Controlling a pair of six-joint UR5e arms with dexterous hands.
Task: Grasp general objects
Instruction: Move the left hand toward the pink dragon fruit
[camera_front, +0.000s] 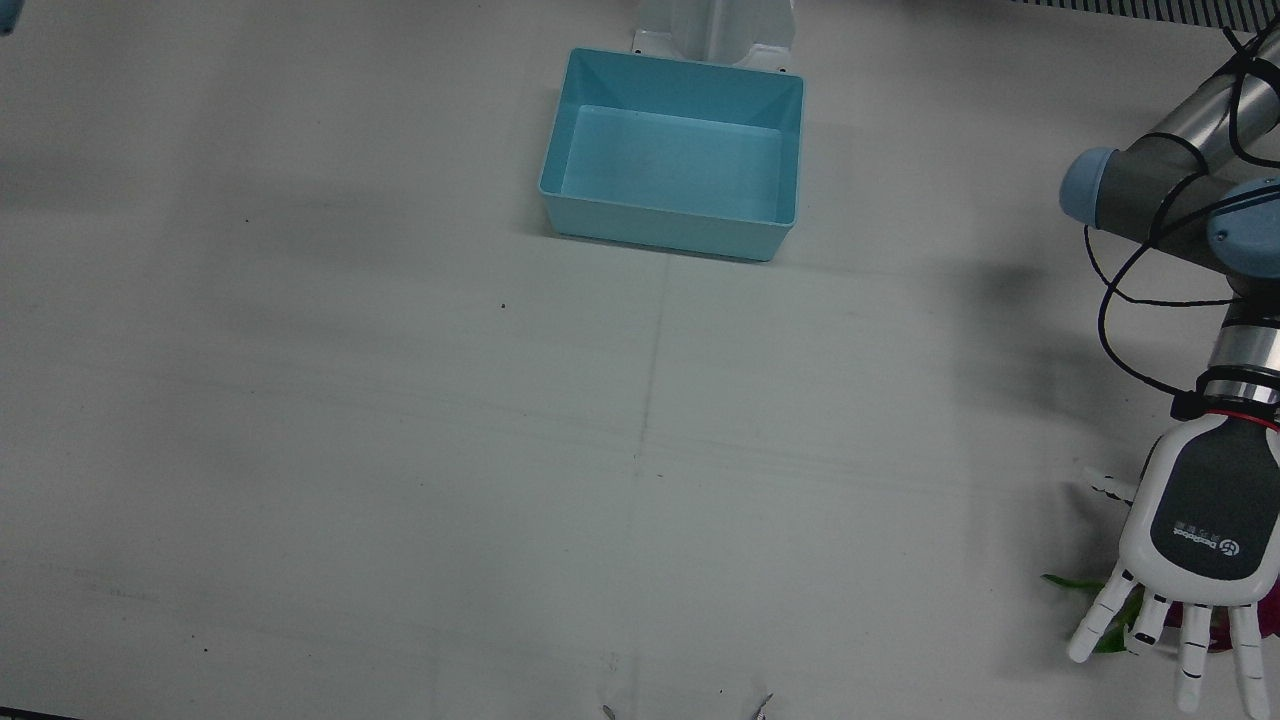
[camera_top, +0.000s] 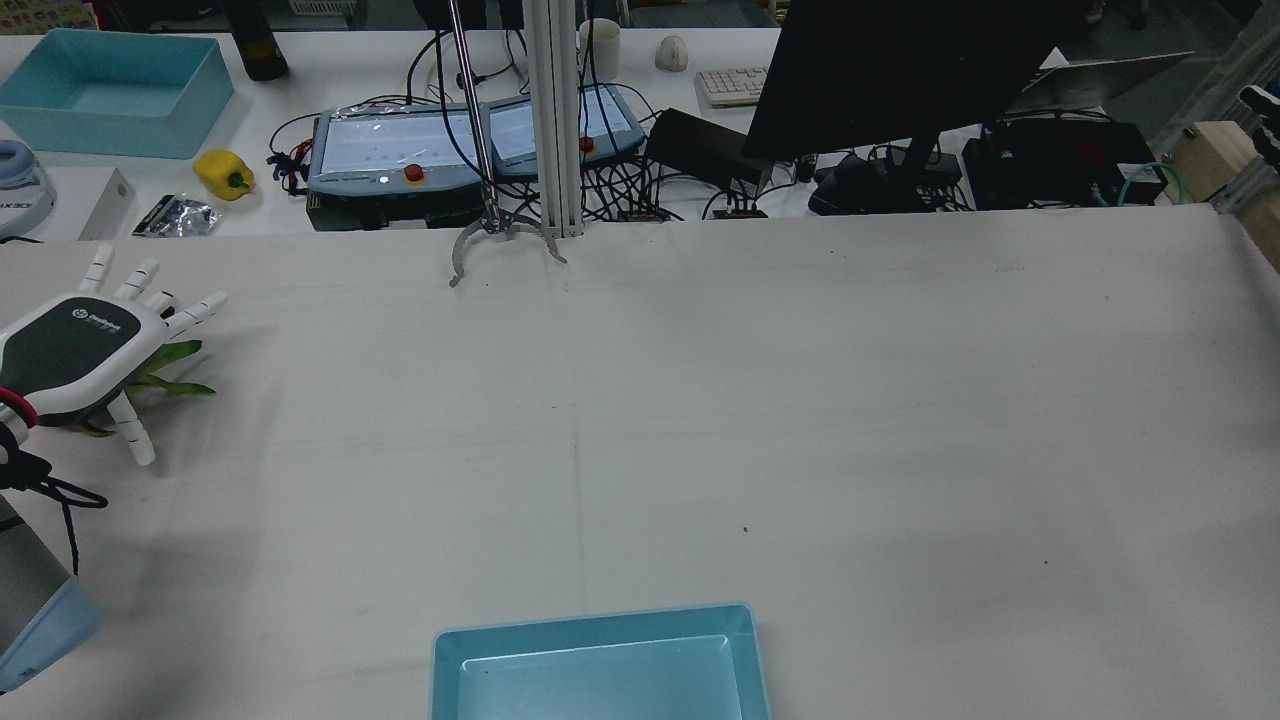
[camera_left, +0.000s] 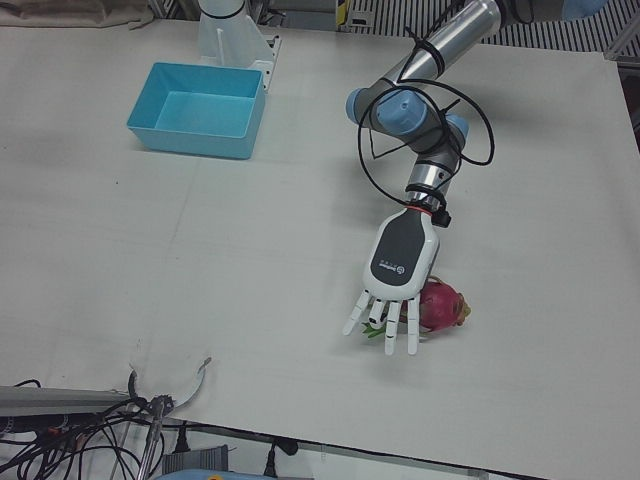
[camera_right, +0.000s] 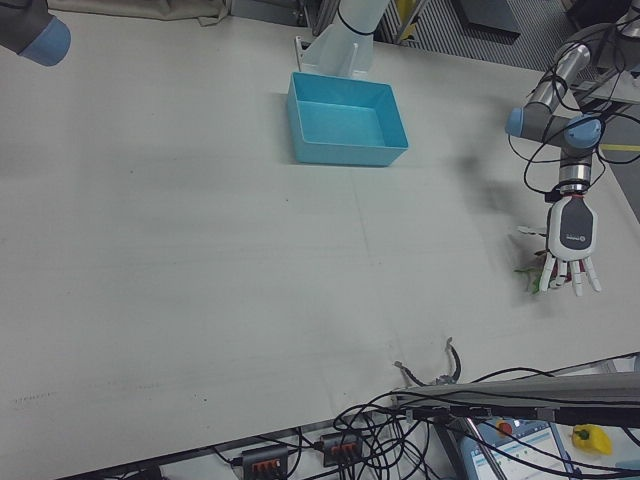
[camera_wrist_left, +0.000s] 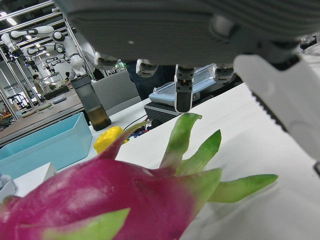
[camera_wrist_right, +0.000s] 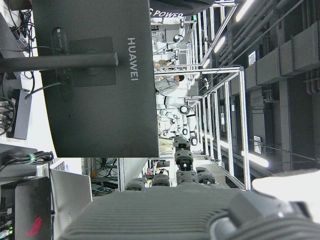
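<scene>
A magenta dragon fruit (camera_left: 441, 305) with green leaf tips lies on the white table near the front edge, on my left arm's side. It fills the lower part of the left hand view (camera_wrist_left: 100, 195). My left hand (camera_left: 400, 262) hovers palm down right over it with its fingers spread, holding nothing. It also shows in the front view (camera_front: 1200, 530) and the rear view (camera_top: 75, 345), where only the green tips (camera_top: 170, 385) stick out from under it. My right hand shows only as a dark palm edge (camera_wrist_right: 165, 215) and fingers in its own view, which looks at a monitor.
A light blue bin (camera_front: 670, 225), with nothing in it, stands at the table's middle near the pedestals; it also shows in the rear view (camera_top: 600, 625). A metal claw-shaped stand (camera_top: 500, 240) sits at the operators' edge. A bench beyond it holds clutter.
</scene>
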